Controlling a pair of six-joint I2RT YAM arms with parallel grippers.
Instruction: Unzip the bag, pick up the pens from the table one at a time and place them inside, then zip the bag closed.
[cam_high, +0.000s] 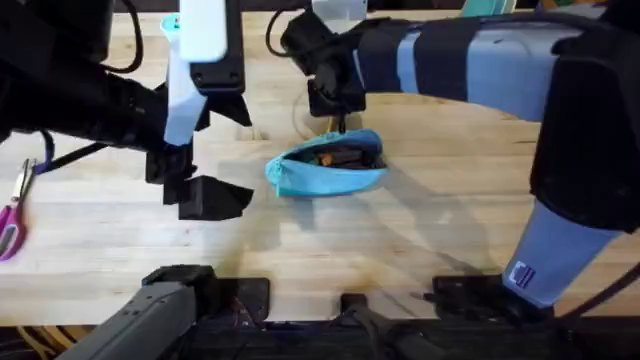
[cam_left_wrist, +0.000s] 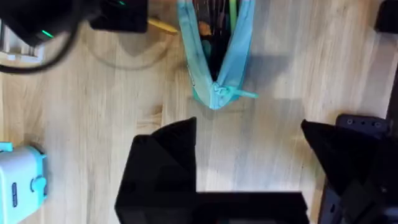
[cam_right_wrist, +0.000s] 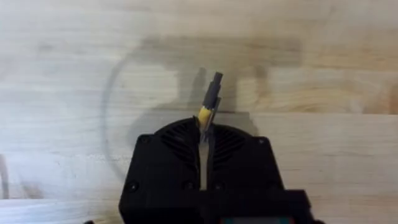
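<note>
No legible brand, label or writing can be made out on any item. The right gripper (cam_right_wrist: 205, 127) is closed on a yellow pen (cam_right_wrist: 209, 102) with a black end; the pen protrudes from between the fingers, above the bare wooden table (cam_right_wrist: 323, 74). In the overhead view the right gripper (cam_high: 337, 118) is just behind the turquoise pencil pouch (cam_high: 327, 165). The pouch lies unzipped near the table centre, with dark and orange items visible inside its opening. The left gripper (cam_left_wrist: 249, 149) has its fingers spread wide and grips nothing; it is near the pouch's pointed end (cam_left_wrist: 219, 93), apart from it. A turquoise toaster-like toy (cam_left_wrist: 22, 180) stands off to one side. Pink-handled scissors (cam_high: 12, 215) lie at the table's left edge.
</note>
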